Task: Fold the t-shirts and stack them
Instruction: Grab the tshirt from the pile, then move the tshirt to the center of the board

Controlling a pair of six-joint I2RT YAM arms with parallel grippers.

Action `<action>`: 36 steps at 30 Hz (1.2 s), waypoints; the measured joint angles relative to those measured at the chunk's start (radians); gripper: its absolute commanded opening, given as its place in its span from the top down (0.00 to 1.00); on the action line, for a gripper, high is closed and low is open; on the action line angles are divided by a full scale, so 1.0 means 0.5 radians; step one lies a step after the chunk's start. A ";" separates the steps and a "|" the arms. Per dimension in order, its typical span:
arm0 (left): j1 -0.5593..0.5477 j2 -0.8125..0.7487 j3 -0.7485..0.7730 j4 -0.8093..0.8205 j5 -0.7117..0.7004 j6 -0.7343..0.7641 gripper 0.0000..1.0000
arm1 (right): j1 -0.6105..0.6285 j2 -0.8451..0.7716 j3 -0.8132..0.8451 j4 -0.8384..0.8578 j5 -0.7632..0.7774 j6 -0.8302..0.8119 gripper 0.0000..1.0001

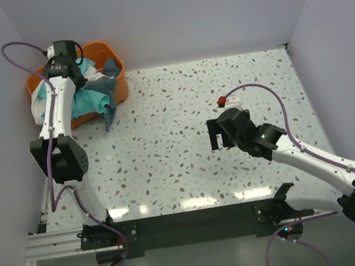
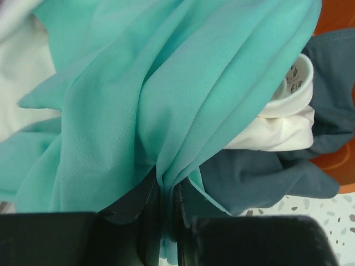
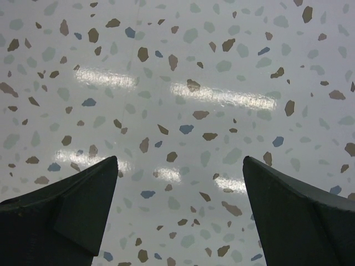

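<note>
Cloth of the turquoise t-shirt [image 2: 166, 83] is bunching in the tightly pinching left gripper [image 2: 166, 195]; the white t-shirt [image 2: 277, 128] and dark grey t-shirt [image 2: 260, 178] are lying just right of it, in the orange basket [image 2: 336, 16]. The right gripper [image 3: 178, 185] is hovering spread wide over the table [image 3: 194, 66].

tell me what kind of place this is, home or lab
Likely a robot lab test cell, not a home: a left arm and right arm mounted on a metal frame, plain pale walls boxing in a speckled table, one orange basket of t-shirts.
</note>
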 measured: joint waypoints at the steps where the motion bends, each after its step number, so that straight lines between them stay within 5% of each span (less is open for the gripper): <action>1: -0.002 -0.001 0.032 -0.027 -0.026 0.002 0.93 | 0.000 -0.008 -0.005 0.002 0.000 0.001 0.01; 3: -0.004 -0.027 0.085 -0.054 -0.061 0.002 1.00 | 0.000 -0.018 -0.021 0.002 0.000 0.000 0.01; 10: -0.003 -0.162 0.421 -0.050 -0.156 0.065 0.91 | 0.000 -0.013 -0.026 -0.005 0.001 -0.001 0.01; 15: -0.002 -0.365 0.477 0.332 -0.278 0.189 1.00 | 0.000 -0.005 -0.021 -0.006 0.002 -0.007 0.01; 21: 0.060 -0.311 0.789 0.719 -0.238 0.185 1.00 | 0.000 0.069 0.029 -0.006 0.022 -0.010 0.01; 29: 0.009 -0.447 0.469 1.108 0.291 -0.072 1.00 | 0.000 0.140 0.032 0.025 0.038 0.003 0.01; 36: -0.554 -0.629 0.202 1.236 0.620 -0.111 1.00 | 0.000 -0.102 0.035 -0.182 0.491 0.230 0.01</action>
